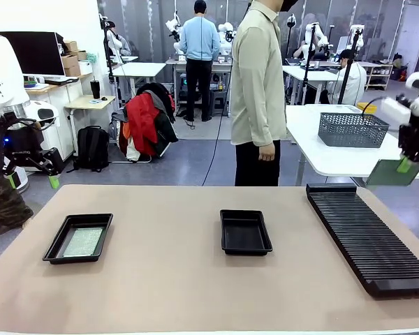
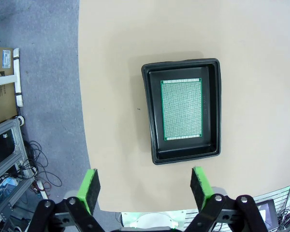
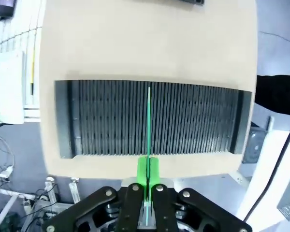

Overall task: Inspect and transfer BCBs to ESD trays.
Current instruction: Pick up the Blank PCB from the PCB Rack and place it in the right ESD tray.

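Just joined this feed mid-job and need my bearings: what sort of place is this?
Most likely an open-plan lab or electronics workshop: white workbenches stand behind the person, and the table carries a long black slotted rack and a black tray holding a green circuit board.

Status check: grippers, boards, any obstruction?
Left gripper open, above left tray holding one BCB. Right gripper shut on a second BCB, held above slotted rack. Person stands beyond far edge, hands off table.
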Controlling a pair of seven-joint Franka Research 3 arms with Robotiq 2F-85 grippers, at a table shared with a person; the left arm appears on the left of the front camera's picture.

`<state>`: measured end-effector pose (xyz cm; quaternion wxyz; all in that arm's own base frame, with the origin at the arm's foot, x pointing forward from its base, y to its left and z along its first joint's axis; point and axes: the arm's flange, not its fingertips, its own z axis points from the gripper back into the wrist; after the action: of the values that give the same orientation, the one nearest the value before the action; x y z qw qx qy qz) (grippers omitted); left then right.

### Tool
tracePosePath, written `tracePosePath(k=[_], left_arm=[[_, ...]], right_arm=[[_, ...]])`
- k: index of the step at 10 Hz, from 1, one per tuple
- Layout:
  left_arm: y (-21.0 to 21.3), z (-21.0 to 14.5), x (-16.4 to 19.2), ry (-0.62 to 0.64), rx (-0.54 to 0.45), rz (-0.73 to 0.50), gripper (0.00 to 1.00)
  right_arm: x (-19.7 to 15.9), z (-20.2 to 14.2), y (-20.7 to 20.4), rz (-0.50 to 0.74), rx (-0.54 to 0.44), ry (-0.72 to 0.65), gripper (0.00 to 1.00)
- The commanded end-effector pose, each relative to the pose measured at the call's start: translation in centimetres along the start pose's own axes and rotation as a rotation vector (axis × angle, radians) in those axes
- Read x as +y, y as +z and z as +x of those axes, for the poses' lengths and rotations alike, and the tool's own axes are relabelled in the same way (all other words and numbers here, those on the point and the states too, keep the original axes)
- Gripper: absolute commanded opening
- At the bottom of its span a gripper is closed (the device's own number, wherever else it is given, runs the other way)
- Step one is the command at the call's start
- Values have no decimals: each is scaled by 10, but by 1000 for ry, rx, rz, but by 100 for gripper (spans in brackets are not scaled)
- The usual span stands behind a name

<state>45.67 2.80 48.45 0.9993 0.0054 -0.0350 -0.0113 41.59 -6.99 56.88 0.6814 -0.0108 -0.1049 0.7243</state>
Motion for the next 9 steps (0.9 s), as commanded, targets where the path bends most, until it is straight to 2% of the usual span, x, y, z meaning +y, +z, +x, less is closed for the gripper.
tracePosePath(k=[1,5,7,8,9], left_arm=[[-2,0,1,2,-5,1,100],[-2,0,1,2,-5,1,100],[-2,0,1,2,-5,1,100],[-2,0,1,2,-5,1,100],[-2,0,1,2,-5,1,100]], right_arm=[[-12,3,30,18,17,-45,0],[-19,6,82,36,50,-63,0],[-17,5,89,35,68,-67,0],[-15,5,85,12,26,-51,0],[-15,5,85,12,26,-51,0]])
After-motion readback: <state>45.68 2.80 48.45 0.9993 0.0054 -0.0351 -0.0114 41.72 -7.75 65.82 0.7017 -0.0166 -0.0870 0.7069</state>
